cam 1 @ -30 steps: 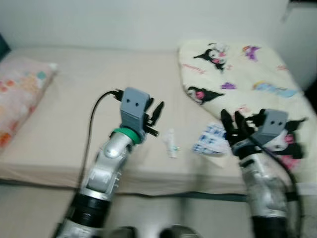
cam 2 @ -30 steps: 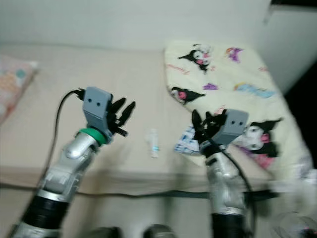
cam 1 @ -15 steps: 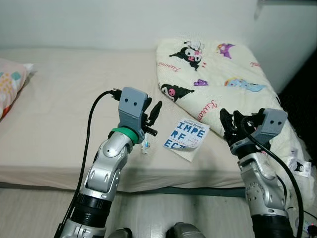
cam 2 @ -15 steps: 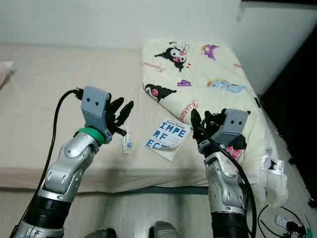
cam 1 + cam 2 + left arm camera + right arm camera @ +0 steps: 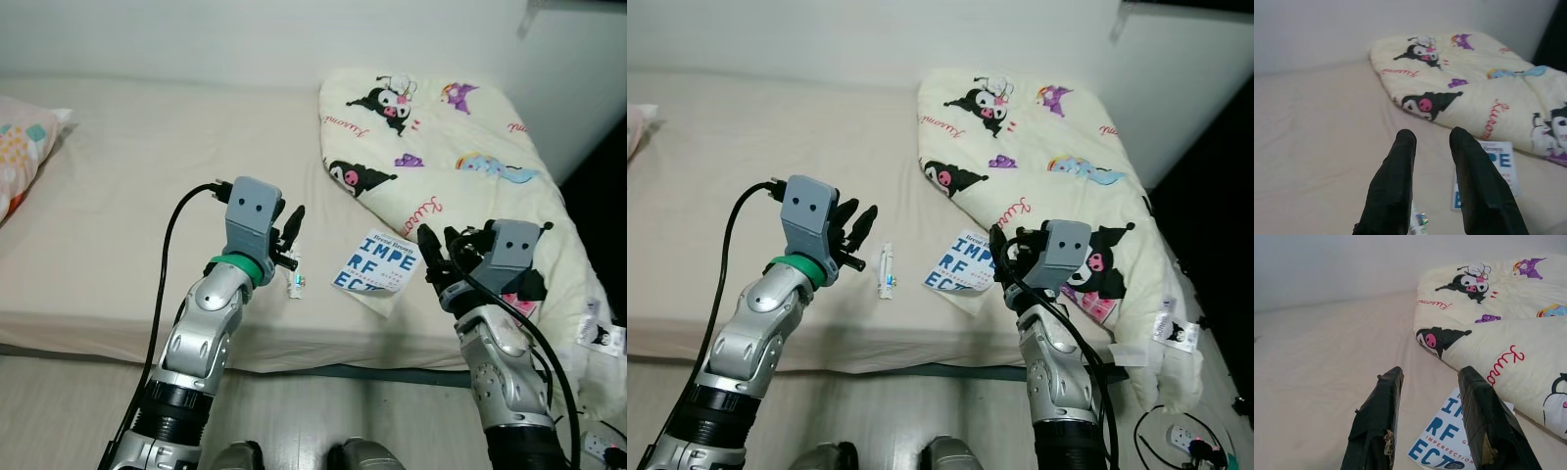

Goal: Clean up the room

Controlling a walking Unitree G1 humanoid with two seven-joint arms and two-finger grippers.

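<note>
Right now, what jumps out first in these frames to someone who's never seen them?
The cream cartoon-print quilt, bunched on the bed's right side, grabs the eye first. Next, the blue-lettered booklet lying flat by the quilt's near edge, with a small white tube on the beige sheet to its left. Both open claws are raised over the bed's near edge: the left claw by the tube, the right claw by the booklet.

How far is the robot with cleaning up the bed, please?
Nothing looks tidied yet. The small white tube and the blue-lettered booklet lie on the mattress, and the cartoon-print comforter is bunched at one side. The left gripper and right gripper hover open, holding nothing. All picking up and straightening remains.
</note>
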